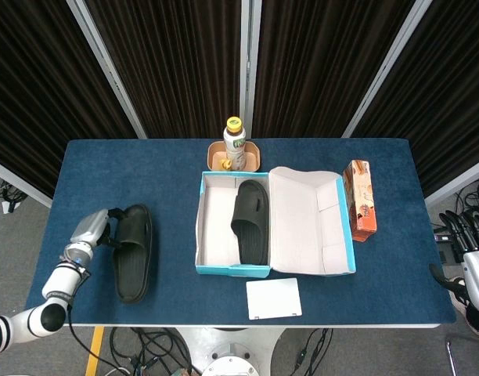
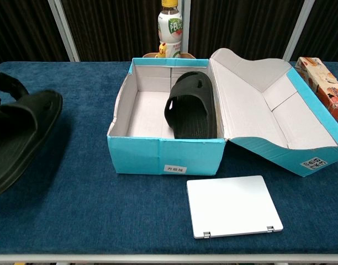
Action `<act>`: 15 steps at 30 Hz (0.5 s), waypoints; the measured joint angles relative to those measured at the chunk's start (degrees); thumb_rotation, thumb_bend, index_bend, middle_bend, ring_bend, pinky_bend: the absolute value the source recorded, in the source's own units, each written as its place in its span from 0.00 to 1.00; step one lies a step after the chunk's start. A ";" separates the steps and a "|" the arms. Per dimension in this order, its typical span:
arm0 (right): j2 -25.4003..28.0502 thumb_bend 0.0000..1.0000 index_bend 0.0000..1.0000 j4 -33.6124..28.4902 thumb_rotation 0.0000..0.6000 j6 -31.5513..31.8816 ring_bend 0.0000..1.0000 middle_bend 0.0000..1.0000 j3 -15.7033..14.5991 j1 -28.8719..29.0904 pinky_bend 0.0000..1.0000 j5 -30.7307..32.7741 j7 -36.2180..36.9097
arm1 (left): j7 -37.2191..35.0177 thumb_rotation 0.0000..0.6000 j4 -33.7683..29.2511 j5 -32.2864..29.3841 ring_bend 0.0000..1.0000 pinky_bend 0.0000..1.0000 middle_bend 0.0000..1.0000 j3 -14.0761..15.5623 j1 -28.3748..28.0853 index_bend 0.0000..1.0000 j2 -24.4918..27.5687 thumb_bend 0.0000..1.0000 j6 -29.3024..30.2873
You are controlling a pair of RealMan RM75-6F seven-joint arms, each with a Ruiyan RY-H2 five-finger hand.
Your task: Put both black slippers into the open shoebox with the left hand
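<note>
— Far left?
— Left hand (image 1: 91,229), clamped on the side of a black slipper (image 1: 132,252). Slipper lifted a bit, tilted, shadow under it in the chest view.
— Next?
— Open shoebox (image 1: 216,269), blue outside, white inside. Second slipper (image 1: 250,221) lying in it, close to the right wall. Lid (image 1: 310,219) flopped open to the right.
— Behind the box?
— Bottle (image 1: 235,144) with a yellow cap, standing in a small brown tray (image 1: 254,155).
— In front?
— Flat white pad (image 1: 274,298), near the table (image 1: 145,172) edge.
— Right of the lid?
— Orange carton (image 1: 360,199), just beside it.
— Far right?
— Right hand (image 1: 468,254), off the table, holding nothing. Fingers apart or together? Apart.
</note>
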 measured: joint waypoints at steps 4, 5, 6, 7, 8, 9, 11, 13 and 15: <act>0.07 0.16 0.01 -0.25 1.00 0.10 0.00 0.08 0.01 0.07 0.07 -0.18 -0.27 | -12.96 1.00 -1.26 7.05 0.70 0.82 0.50 -5.18 2.16 0.47 1.11 0.00 1.26; 0.11 0.16 0.01 -0.34 1.00 0.12 0.00 0.08 0.00 0.07 0.07 -0.21 -0.37 | -16.02 1.00 -1.35 8.75 0.69 0.82 0.50 -6.35 2.42 0.48 1.14 0.00 1.40; 0.16 0.16 0.01 -0.47 1.00 0.13 0.00 0.08 -0.02 0.06 0.07 -0.25 -0.53 | -19.10 1.00 -1.36 10.51 0.68 0.81 0.50 -7.52 2.58 0.49 1.06 0.00 1.52; 0.20 0.16 0.01 -0.59 1.00 0.14 0.00 0.08 -0.03 0.06 0.07 -0.26 -0.66 | -23.15 1.00 -1.21 12.91 0.67 0.81 0.50 -9.08 2.65 0.50 0.77 0.00 1.62; 0.25 0.16 0.01 -0.72 1.00 0.14 0.00 0.08 -0.05 0.04 0.07 -0.27 -0.79 | -26.05 1.00 -0.95 14.78 0.67 0.80 0.50 -10.26 2.57 0.50 0.38 0.00 1.70; 0.33 0.16 0.01 -0.92 1.00 0.19 0.00 0.08 -0.08 0.01 0.07 -0.30 -0.97 | -28.72 1.00 -0.52 16.74 0.67 0.80 0.50 -11.43 2.36 0.50 -0.20 0.00 1.77; 0.47 0.16 0.01 -1.19 1.00 0.32 0.00 0.08 -0.09 -0.06 0.07 -0.33 -1.29 | -33.27 1.00 1.28 21.07 0.66 0.79 0.50 -13.98 1.09 0.50 -2.49 0.00 1.79; 0.68 0.16 0.01 -1.57 1.00 0.43 0.00 0.08 -0.08 -0.15 0.07 -0.26 -1.70 | -35.43 1.00 3.70 23.56 0.66 0.77 0.50 -15.53 -1.04 0.50 -5.67 0.00 1.60; 0.88 0.16 0.01 -1.98 1.00 0.47 0.00 0.08 -0.08 -0.22 0.07 -0.16 -2.08 | -36.60 1.00 5.87 24.29 0.66 0.76 0.50 -16.39 -3.11 0.50 -8.68 0.00 1.33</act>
